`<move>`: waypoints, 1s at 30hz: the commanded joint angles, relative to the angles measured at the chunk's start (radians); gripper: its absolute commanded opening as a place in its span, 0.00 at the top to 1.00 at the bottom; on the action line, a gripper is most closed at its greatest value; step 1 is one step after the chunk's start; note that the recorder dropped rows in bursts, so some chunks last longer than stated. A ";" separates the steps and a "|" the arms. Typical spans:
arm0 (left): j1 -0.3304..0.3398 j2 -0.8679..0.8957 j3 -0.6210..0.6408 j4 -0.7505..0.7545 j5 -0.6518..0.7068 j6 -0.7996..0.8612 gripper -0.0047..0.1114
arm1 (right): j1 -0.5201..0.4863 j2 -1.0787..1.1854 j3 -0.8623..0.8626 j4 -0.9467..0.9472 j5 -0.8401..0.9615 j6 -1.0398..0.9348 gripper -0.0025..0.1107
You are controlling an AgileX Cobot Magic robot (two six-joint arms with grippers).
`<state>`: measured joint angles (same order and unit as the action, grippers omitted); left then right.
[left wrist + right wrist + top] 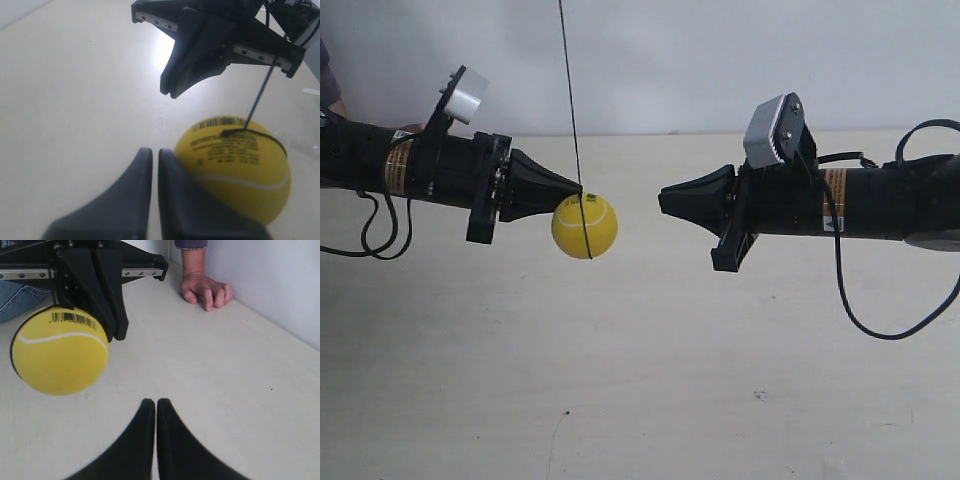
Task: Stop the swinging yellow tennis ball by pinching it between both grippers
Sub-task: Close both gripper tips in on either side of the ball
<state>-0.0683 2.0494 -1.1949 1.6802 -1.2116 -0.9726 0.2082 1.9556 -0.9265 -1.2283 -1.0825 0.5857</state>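
Now, smooth ball (585, 227) (wht seam) by tapered L end effector (155, 151).

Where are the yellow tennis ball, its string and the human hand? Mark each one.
yellow tennis ball (585, 227), exterior view, middle of its yellow face.
string (569, 90), exterior view, straight stretch above the ball.
human hand (206, 290), right wrist view, back of the hand.

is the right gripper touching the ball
No, the exterior view shows a clear gap between the right gripper and the ball, which hangs by the left gripper.
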 commanded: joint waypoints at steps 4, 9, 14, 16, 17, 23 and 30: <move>0.008 -0.008 -0.004 0.014 -0.009 0.001 0.92 | 0.002 -0.003 -0.004 -0.005 -0.011 0.003 0.98; 0.047 -0.016 -0.004 0.032 -0.009 -0.012 0.92 | 0.002 -0.003 -0.004 -0.005 -0.011 0.003 0.98; 0.081 -0.052 -0.004 0.064 -0.009 -0.059 0.92 | 0.002 -0.003 -0.004 -0.005 -0.011 0.003 0.98; 0.081 -0.064 -0.004 0.064 -0.009 -0.071 0.92 | 0.002 -0.003 -0.004 -0.005 -0.011 0.003 0.98; 0.081 -0.065 -0.004 0.064 -0.009 -0.079 0.92 | 0.002 -0.003 -0.004 -0.005 -0.011 0.003 0.98; 0.079 -0.065 -0.004 0.064 -0.009 -0.077 0.92 | 0.002 0.014 -0.022 -0.009 -0.013 0.003 0.98; 0.077 -0.065 -0.004 0.064 -0.009 -0.074 0.92 | 0.034 0.041 -0.054 -0.019 -0.012 0.010 0.98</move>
<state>0.0102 1.9936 -1.1949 1.7414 -1.2125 -1.0413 0.2265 1.9959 -0.9719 -1.2367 -1.0837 0.5875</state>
